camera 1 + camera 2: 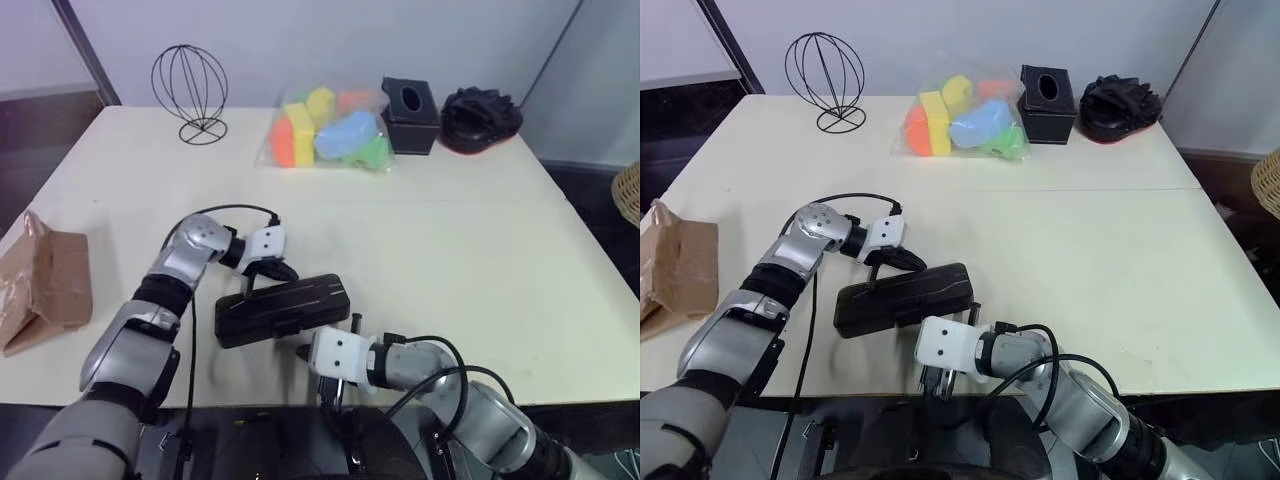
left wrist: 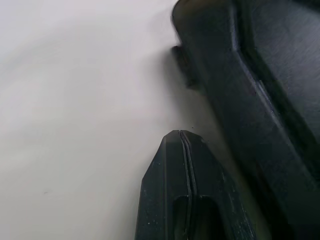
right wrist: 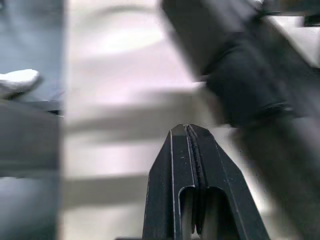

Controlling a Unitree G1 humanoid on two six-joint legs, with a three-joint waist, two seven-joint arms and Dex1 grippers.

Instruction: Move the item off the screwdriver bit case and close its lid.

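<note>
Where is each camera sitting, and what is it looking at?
Left eye view: on the head, looking down over the table; both arms show, around the closed screwdriver bit case, with the paper bag aside.
Right eye view: beside it, the same scene.
Left wrist view: on the left wrist, looking along the shut left hand at the case's edge.
Right wrist view: on the right wrist, looking along the shut right hand over the table.
Shared: both eyes and the left wrist see the case.
</note>
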